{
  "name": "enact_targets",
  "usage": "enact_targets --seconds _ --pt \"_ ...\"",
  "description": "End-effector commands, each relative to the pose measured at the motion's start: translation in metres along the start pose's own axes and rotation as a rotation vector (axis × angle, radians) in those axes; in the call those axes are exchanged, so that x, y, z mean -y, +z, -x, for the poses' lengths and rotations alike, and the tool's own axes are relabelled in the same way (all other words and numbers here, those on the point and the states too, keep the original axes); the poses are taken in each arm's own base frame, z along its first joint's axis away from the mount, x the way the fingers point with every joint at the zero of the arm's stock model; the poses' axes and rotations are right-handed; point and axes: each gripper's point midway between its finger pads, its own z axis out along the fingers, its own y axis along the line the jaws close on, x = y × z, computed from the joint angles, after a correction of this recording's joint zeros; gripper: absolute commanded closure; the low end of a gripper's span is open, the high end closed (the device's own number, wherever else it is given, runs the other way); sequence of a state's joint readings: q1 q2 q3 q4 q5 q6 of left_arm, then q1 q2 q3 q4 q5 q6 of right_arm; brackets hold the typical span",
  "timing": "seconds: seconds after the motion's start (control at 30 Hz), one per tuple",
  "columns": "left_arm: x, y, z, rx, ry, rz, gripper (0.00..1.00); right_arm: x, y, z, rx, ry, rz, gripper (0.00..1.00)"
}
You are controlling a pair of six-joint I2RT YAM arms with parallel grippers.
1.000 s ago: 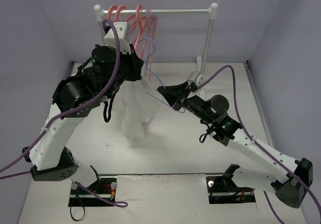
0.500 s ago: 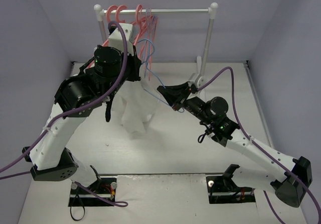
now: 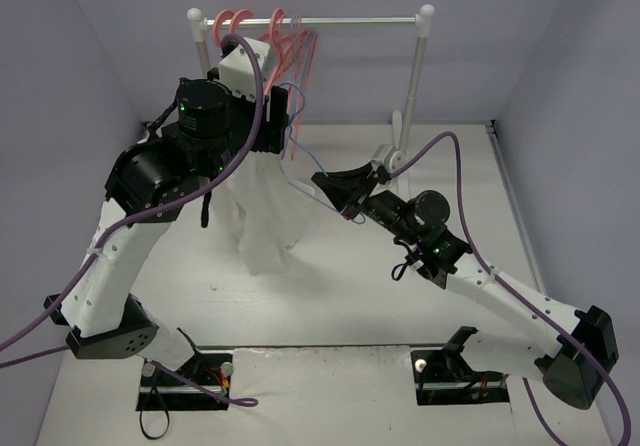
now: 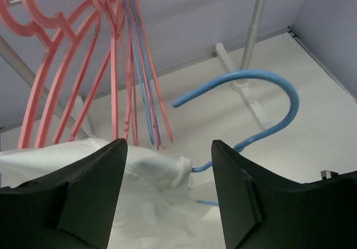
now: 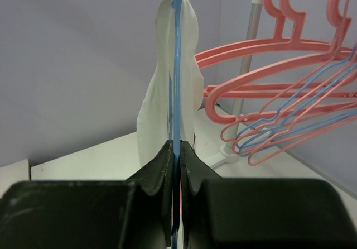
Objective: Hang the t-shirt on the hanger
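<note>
While right pincer [image 5: 177,148] clenches hanger [image 5: 177,65] midair above table [image 3: 340,296], t-shirt [image 3: 262,216] draped over it, we note left pincer [image 4: 167,154] released, empty. We'd hold hanger steady, back left off collar, avoid snagging pink hangers [image 5: 262,48].

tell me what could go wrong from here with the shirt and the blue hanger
1. The right gripper pinches only the thin wire of the hanger, so the shirt's weight could twist it in the fingers.
2. The t-shirt looks bunched near the hook, and the left gripper is open and not holding it, so it might slide off.
3. The pink hangers hang close by, and the hook could snag them.
</note>
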State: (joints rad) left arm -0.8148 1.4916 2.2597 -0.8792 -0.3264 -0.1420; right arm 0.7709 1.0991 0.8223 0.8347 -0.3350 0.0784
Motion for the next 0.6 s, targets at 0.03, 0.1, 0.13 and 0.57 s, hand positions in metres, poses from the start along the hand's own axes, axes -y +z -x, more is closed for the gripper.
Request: enact_targets --seconds 0.03,0.1,0.13,0.57 --pt "-0.023 -0.026 0.027 0.105 0.076 -0.106 0.41 -0.007 0.003 0.066 0.228 -0.039 0.055 1.0" --pt "-0.025 -0.031 0.019 0.099 0.168 -0.168 0.41 -0.008 0.003 0.065 0.223 -0.037 0.062 1.0" --pt "-0.028 -0.03 0.014 0.089 0.221 -0.186 0.41 -0.009 0.003 0.065 0.223 -0.037 0.069 1.0" --pt "-0.03 -0.047 -0.027 0.102 0.641 -0.555 0.41 -0.026 0.007 0.048 0.142 -0.019 0.183 1.0"
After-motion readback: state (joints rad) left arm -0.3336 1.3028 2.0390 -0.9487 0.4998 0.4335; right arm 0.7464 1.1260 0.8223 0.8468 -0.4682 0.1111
